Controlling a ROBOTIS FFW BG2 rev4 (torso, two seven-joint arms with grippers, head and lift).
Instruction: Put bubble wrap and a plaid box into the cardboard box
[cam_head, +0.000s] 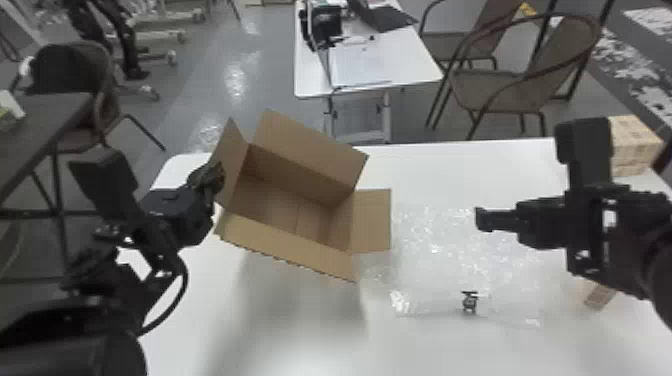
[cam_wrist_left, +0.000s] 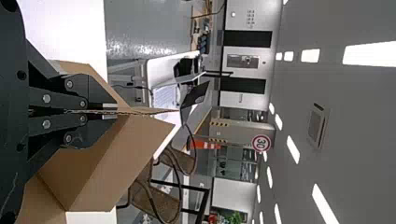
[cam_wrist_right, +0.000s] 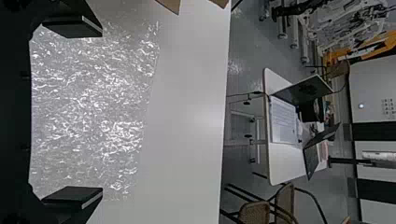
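My left gripper (cam_head: 212, 177) is at the left flap of the cardboard box (cam_head: 295, 215), which stands open and tilted on the table. In the left wrist view the fingers of my left gripper (cam_wrist_left: 100, 112) are closed on the edge of the cardboard box (cam_wrist_left: 100, 172). Bubble wrap (cam_head: 450, 260) lies flat to the right of the box. My right gripper (cam_head: 487, 220) is over the bubble wrap; in the right wrist view my right gripper (cam_wrist_right: 86, 112) has its fingers wide apart, with bubble wrap (cam_wrist_right: 93, 102) below and between them.
A patterned box (cam_head: 635, 145) stands at the table's (cam_head: 300, 335) far right corner, behind the right arm. A small dark item (cam_head: 469, 301) lies by the near edge of the bubble wrap. Another light-brown object (cam_head: 599, 295) is partly under the right arm.
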